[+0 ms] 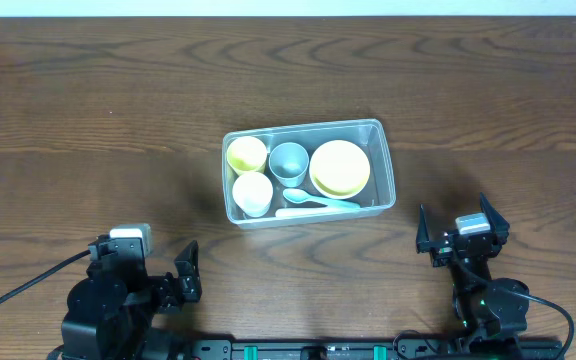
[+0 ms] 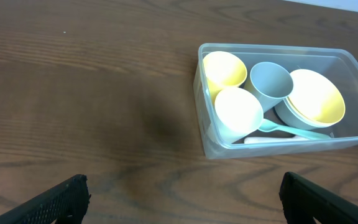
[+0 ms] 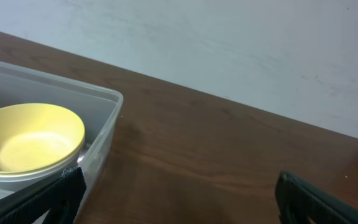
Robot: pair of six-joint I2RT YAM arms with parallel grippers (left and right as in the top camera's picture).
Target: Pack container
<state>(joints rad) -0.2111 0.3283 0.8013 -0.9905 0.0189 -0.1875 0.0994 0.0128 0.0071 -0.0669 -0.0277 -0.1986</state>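
Overhead: the clear rectangular plastic container (image 1: pixel 380 160) sits at the middle of the brown wooden table (image 1: pixel 88 120), its long side running left to right. Inside, a small yellow cup (image 1: pixel 247 154) stands at far left and a round white cup (image 1: pixel 252 193) at near left. A grey cup (image 1: pixel 288 161) is in the centre and a wide yellow bowl (image 1: pixel 340 167) on the right. A pale blue spoon (image 1: pixel 320 202) lies along the near wall. Nothing loose shows on the wood. The left gripper (image 1: pixel 183 275) and right gripper (image 1: pixel 458 232) sit by the near edge, well apart from the tub, on either side of it.

Left wrist: the two black fingers stand at the frame's bottom corners, spread wide with only bare wood between them. The tub is ahead and to the right. A white utensil lies beside the blue spoon, though I cannot make out what kind.

Right wrist: these fingers are also spread wide and hold nothing. The tub's right end and the yellow bowl lie to the left.

Judgement: packing looks finished, or nearly so. No lid is in view, so the next move probably calls only for keeping both arms clear of the tub.
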